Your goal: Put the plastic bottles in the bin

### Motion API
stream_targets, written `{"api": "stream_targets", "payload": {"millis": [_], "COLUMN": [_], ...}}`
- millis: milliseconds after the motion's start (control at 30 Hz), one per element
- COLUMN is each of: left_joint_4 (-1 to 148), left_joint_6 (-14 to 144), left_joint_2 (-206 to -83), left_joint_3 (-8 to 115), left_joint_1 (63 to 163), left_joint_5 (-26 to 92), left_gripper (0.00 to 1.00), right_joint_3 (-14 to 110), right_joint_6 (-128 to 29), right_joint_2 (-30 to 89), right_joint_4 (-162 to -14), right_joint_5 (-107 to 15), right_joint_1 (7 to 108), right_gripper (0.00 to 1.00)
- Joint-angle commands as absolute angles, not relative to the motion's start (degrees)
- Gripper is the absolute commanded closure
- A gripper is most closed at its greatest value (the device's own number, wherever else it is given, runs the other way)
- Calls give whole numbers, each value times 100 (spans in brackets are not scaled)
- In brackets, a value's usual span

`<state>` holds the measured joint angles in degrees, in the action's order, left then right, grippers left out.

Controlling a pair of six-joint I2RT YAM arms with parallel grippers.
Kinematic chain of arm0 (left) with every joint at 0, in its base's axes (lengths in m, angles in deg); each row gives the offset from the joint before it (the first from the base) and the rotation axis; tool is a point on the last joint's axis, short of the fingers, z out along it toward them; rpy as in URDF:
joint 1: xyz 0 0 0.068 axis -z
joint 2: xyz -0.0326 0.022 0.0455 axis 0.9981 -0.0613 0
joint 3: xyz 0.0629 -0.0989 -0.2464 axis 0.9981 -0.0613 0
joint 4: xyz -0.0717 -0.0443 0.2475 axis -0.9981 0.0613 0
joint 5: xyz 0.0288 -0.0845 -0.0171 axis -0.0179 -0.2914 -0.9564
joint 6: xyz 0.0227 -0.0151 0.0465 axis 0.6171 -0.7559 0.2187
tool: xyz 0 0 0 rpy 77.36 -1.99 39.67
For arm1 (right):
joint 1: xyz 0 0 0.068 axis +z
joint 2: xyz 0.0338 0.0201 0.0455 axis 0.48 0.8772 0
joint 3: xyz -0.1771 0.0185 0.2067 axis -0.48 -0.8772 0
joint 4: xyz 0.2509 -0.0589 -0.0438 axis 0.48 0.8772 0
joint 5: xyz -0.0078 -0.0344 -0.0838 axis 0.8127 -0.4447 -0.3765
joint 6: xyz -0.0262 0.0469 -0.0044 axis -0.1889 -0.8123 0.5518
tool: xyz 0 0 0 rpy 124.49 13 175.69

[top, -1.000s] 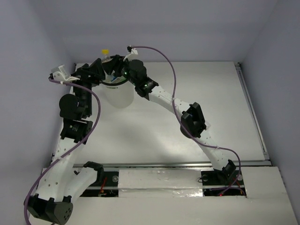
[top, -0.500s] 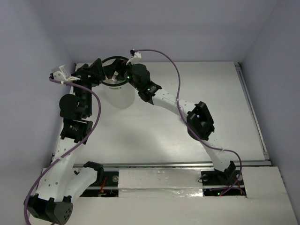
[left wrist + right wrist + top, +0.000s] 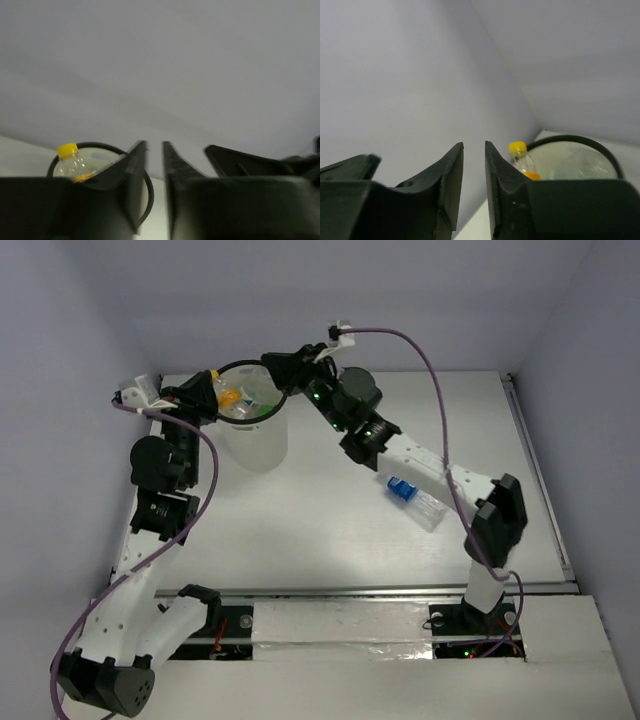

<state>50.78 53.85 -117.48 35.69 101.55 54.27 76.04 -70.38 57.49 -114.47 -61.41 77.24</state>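
The bin point(image 3: 254, 440), translucent white with a black rim, stands at the table's far left. A plastic bottle with a yellow cap point(image 3: 229, 397) lies inside it, also visible in the left wrist view point(image 3: 68, 159) and the right wrist view point(image 3: 519, 153). Another clear bottle with a blue label point(image 3: 411, 497) lies on the table under the right arm. My left gripper point(image 3: 211, 382) hangs at the bin's left rim and my right gripper point(image 3: 270, 363) at its far right rim. Both left point(image 3: 154, 146) and right point(image 3: 474, 146) jaws show only a narrow gap with nothing in it.
Grey walls close in behind and to the left of the bin. The bin's black rim point(image 3: 148, 192) shows just past my left fingers, and again point(image 3: 580, 140) beyond my right fingers. A metal rail point(image 3: 540, 480) runs along the table's right edge.
The yellow-capped bottle, held above the bin a second ago, now lies inside it. Both jaws have narrowed. The right arm has swung back to the right, uncovering the blue-labelled bottle on the table.
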Motion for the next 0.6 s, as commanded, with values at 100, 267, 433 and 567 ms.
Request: {"api": "stream_targets", "payload": {"millis": [100,267,433,567], "left_joint_4": [5467,6240,5917,5697], "left_joint_6": [5368,5193,3965,3287], "left_joint_2": [-12343,-13623,-14653,-15645], "left_joint_3": [4092,4699,4454,4479], "left_joint_1": [11210,12549,13429,13798], "left_joint_5": [5298,5826,5704,5458], "left_gripper": [100,100,93,50], "right_joint_3": [5436,3914,3465,3103], "right_joint_6": [-6700,-7201,-6692,-6577], "right_joint_2": [3455,1872,635,-211], "right_joint_4": [-12009,-11045,-9762,-9180], "right_joint_5": [-6610,-6144,-6424,-6681], "right_joint_1": [7107,5912,5726,5462], "right_gripper": [85,83,75,54]}}
